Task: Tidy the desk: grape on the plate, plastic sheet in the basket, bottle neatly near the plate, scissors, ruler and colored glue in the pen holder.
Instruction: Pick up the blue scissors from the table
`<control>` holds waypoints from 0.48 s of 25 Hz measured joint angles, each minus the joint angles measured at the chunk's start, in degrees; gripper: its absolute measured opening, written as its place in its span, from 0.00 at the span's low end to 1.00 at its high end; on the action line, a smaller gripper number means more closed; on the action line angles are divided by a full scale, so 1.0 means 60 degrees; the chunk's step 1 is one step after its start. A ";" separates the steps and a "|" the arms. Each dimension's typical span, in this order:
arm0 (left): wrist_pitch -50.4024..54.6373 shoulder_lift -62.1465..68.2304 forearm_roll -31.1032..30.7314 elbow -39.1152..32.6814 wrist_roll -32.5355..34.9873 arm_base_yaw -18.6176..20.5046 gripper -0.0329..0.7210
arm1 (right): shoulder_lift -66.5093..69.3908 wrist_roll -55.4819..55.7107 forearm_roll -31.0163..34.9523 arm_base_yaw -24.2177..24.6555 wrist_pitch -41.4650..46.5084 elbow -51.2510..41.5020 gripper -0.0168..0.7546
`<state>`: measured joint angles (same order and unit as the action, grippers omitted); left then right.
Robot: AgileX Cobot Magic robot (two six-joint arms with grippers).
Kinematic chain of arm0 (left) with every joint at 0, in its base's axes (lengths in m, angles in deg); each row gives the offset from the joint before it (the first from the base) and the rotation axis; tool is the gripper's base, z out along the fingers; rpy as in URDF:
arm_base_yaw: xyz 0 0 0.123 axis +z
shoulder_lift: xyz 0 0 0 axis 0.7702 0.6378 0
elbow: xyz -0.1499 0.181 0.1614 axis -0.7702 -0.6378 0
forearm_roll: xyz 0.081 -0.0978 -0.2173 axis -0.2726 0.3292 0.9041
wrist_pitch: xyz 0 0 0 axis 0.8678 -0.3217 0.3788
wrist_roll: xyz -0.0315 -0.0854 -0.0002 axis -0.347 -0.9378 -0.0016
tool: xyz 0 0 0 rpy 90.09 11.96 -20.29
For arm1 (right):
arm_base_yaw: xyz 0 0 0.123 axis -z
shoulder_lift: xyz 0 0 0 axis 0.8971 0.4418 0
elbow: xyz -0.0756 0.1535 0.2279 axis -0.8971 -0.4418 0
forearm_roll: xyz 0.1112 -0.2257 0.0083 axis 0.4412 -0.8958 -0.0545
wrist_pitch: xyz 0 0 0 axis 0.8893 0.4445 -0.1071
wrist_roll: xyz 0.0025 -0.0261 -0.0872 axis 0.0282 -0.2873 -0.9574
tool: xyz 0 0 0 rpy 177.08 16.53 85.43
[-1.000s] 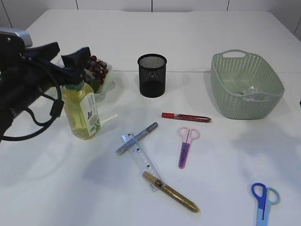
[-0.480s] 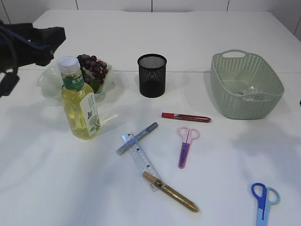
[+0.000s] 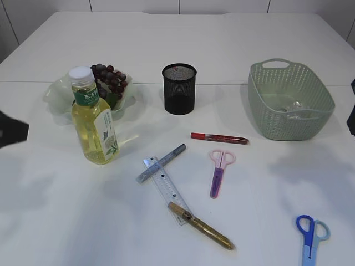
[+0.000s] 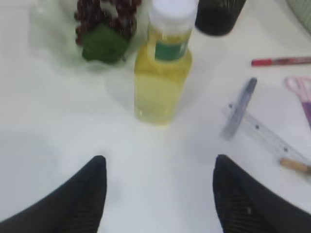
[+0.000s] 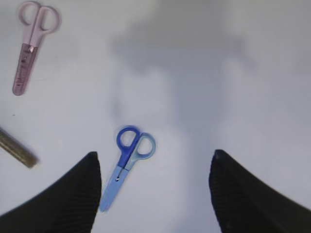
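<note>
So far, your sort stood roughly half done. The grapes (image 3: 109, 78) sat on the clear plate (image 3: 55, 95) at the far left, and the yellow drink bottle (image 3: 94, 123) stood upright just in front of that plate, cap on; I judged both items settled. Something pale and clear lay on the floor of the green basket (image 3: 290, 100), probably the plastic sheet, though it was too faint to confirm.

The black mesh pen holder (image 3: 179, 88) looked empty from this angle. Still loose on the tabletop (image 3: 66, 210): the red glue pen (image 3: 219, 138), the silver glue pen (image 3: 161, 163) lying across the clear ruler (image 3: 165, 190), the gold glitter glue pen (image 3: 201, 225) crossing the ruler's near end, the pink scissors (image 3: 218, 172), and the blue scissors (image 3: 311, 238) at the near right edge.

Your left pincer (image 4: 158, 182) hung with its fingers spread apart and nothing between them, in front of the bottle. Your right pincer (image 5: 155, 179) was likewise spread and empty, directly above the blue scissors (image 5: 127, 162), handles away from it. I judged those scissors the likely next pick; six stationery items remained for the holder.
</note>
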<state>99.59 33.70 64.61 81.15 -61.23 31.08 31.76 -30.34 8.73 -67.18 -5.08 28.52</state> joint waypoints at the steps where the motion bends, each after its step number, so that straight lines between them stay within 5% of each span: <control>1: 0.0596 -0.0037 0.0124 0.0000 0.0000 0.0000 0.70 | 0.0000 0.0101 0.0113 0.0000 0.0056 0.0000 0.72; 12: 0.3668 0.1395 0.0657 0.1125 -0.0007 0.0000 0.67 | -0.0140 0.1116 0.1237 0.0000 0.0132 -0.1834 0.68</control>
<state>121.60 42.07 68.55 87.90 -61.27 31.08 30.93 -23.64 16.16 -67.18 -4.29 17.51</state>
